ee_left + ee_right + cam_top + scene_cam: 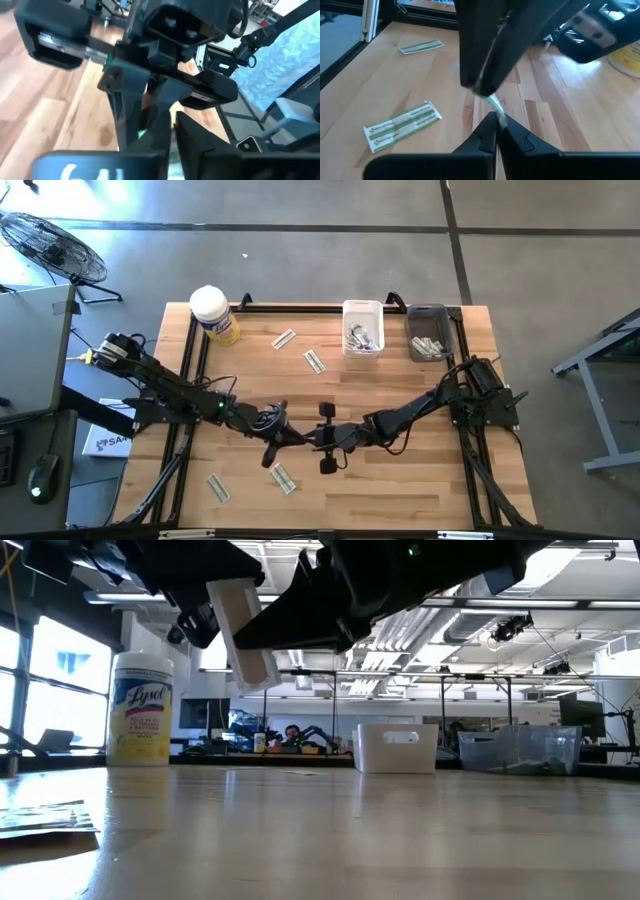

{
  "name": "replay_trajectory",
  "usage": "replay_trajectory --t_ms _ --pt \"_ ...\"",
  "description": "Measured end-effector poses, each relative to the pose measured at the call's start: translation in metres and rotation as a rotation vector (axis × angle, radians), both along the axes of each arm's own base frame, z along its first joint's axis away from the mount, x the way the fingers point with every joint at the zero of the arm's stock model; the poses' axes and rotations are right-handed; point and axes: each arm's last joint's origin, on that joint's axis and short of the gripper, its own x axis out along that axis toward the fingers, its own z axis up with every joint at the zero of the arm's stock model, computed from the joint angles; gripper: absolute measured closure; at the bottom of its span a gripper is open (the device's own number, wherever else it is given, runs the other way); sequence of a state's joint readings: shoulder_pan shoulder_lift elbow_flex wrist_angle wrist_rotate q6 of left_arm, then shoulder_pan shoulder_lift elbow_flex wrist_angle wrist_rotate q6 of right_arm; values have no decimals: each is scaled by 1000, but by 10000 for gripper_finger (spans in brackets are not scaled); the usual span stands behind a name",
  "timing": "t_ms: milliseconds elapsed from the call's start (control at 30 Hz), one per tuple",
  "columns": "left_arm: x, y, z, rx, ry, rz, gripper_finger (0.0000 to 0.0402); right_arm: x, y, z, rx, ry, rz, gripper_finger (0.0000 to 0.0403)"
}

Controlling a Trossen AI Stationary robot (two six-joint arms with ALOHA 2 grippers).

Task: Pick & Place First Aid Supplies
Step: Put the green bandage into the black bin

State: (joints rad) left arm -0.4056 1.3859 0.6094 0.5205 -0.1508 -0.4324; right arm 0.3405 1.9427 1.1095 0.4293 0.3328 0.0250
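left gripper [283, 442] and right gripper [318, 438] met tip to tip above the middle of the wooden table [400, 480], raised clear of the surface. handed-over strip packet [492, 104] pinched at one end by the left gripper's pressed-together fingers [480, 60] and at the other end by the right gripper's closed fingertips [487, 131]; pale green and white, narrow, hanging between the two. same packet seen broad side on in the low view as a pale flat piece [243, 632] under the dark arm bodies. loose strip packet [402, 125] flat on the wood just beside and below the grippers, toward the table's near edge; shown from above as [284, 478]. second loose strip [218, 487] farther out on the left gripper's side, well apart from both; likely the one lying far off in the right wrist view [421, 47]. two more strips [284, 339] and [315, 361] on the wood beyond the grippers, toward the far edge. white bin [363, 326] beyond the right gripper at the far edge, holding several small packets; grey bin [429, 332] beside it, also holding strips. yellow wipes tub with white lid [215, 314] at the far corner on the left arm's side, upright. person seated in the room behind the table [291, 735], partly hidden.
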Motion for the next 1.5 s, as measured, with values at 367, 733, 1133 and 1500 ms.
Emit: replay_trajectory --t_ms 367,733,1133,1500 --pt "0 0 1 63 -26 -16 202 -19 -15 15 109 152 -209 400" --pt "0 1 1 72 -22 2 162 -103 -83 63 27 534 -708 400" --pt "0 1 1 70 -22 6 163 -157 -174 59 -275 826 -1192 401" --pt "-1 1 -2 83 8 8 163 -208 -244 13 -141 945 -1553 399"
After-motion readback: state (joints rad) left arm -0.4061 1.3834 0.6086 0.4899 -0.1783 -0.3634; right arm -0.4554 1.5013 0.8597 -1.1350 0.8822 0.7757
